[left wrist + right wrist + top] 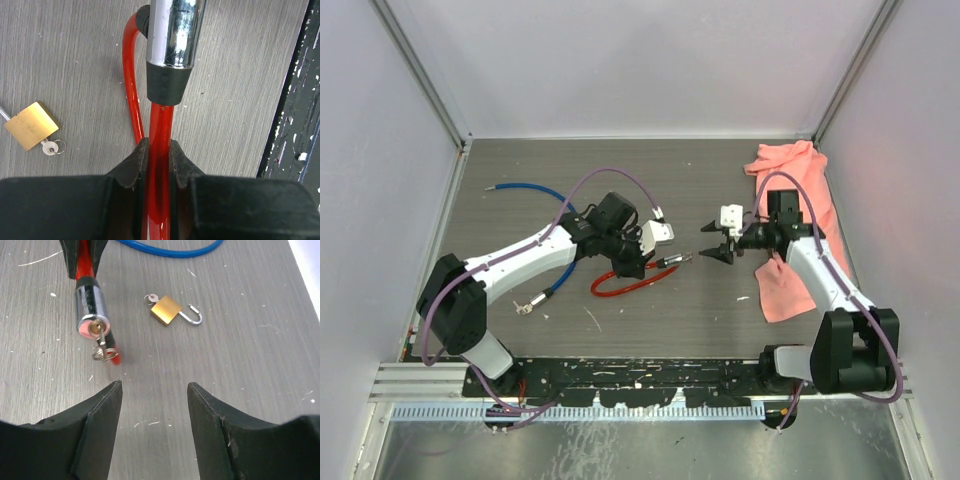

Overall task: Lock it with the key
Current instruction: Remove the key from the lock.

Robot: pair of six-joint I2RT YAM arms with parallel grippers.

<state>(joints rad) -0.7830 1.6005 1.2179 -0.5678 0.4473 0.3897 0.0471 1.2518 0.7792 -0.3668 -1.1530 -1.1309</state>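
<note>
table (650, 170): grey wood-grain top, boxed in by white walls.
pink cloth (798, 165): crumpled at far right, partly covered by the right arm.
blue cable (535, 188): laid out far left, passing under the left arm.
red cable lock (131, 90): looped at table centre, with its chrome cylinder (89, 302) pointed toward the right gripper.
left gripper (157, 150): clamped on the red cable, just behind the cylinder's black collar.
right gripper (155, 390): fingers spread and nothing held. It is faced at the cylinder end, near but not touching.
brass padlock (166, 310): flat on table beyond the cylinder, shackle swung open, padlock key (150, 298) seen in its base.
key (101, 334): seated in the cylinder's end face, ring (102, 354) hung below it.
</note>
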